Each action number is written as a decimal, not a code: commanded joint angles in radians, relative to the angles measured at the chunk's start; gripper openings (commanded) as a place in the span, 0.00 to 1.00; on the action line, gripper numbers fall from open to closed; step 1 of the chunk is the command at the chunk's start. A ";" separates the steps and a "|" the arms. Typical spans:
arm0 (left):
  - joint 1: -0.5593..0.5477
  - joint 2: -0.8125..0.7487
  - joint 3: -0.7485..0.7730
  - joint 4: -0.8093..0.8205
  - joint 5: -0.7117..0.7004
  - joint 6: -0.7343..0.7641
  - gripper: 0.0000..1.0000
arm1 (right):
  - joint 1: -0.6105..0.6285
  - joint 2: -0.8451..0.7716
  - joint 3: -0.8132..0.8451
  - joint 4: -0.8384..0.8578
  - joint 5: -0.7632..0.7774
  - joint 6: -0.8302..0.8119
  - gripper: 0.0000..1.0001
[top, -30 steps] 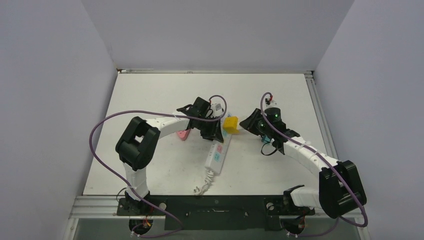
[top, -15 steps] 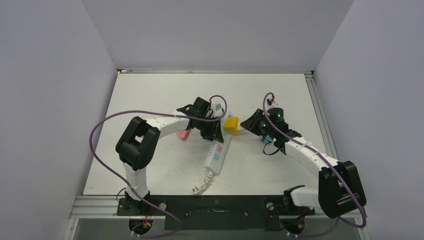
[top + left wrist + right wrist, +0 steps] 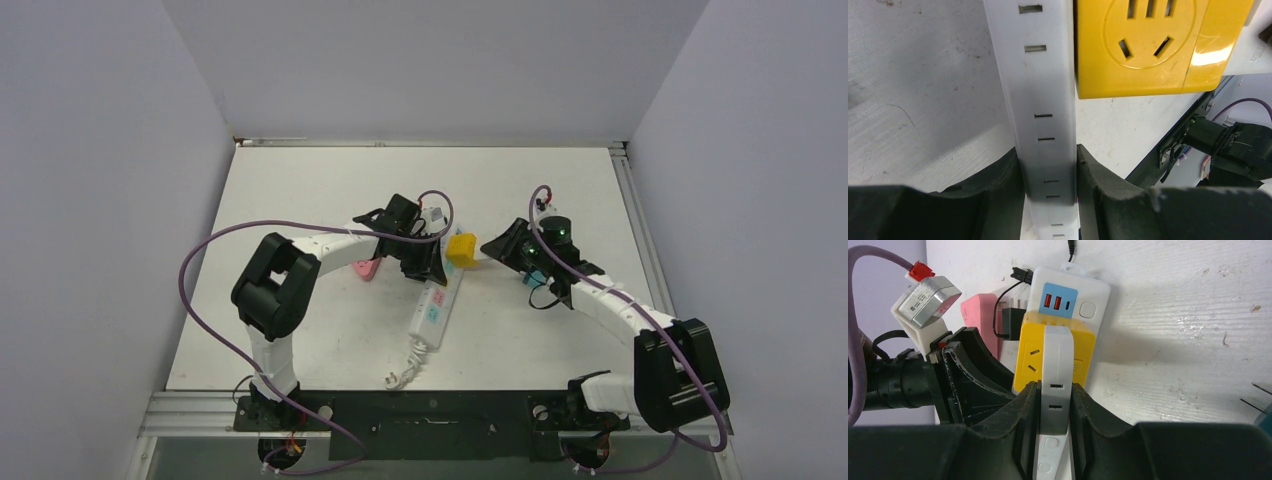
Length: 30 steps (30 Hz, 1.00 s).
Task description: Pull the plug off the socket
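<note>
- The left white-and-black arm (image 3: pixel 310 245) rises from its base, folds at a black elbow on the left and stretches its forearm rightward, the wrist low.
- The black left gripper (image 3: pixel 1048 155) points downward, with both fingers pressed flat against the sides of the long white power strip (image 3: pixel 1040 100).
- The right white-and-black arm (image 3: pixel 610 300) folds at its elbow on the right, and its forearm slants up and leftward.
- The black right gripper (image 3: pixel 1054 390) faces left, with its fingers clamped tight on the white slotted part of the yellow block plug (image 3: pixel 1083 357).
</note>
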 commanded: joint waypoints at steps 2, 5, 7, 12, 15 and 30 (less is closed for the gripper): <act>-0.002 0.025 0.015 0.015 -0.046 0.043 0.00 | 0.100 -0.022 0.067 -0.176 0.136 -0.073 0.05; -0.001 0.025 0.017 0.012 -0.045 0.042 0.00 | 0.122 0.002 0.116 -0.265 0.205 -0.102 0.05; -0.002 0.025 0.017 0.012 -0.047 0.043 0.00 | 0.122 0.013 0.127 -0.283 0.216 -0.110 0.05; 0.005 0.030 0.017 0.012 -0.040 0.041 0.00 | 0.118 0.005 0.139 -0.304 0.217 -0.120 0.05; 0.018 0.033 0.012 0.025 -0.019 0.027 0.00 | 0.076 0.000 0.117 -0.258 0.123 -0.122 0.05; 0.018 0.034 0.015 0.020 -0.022 0.032 0.00 | 0.017 -0.001 0.106 -0.240 0.052 -0.133 0.05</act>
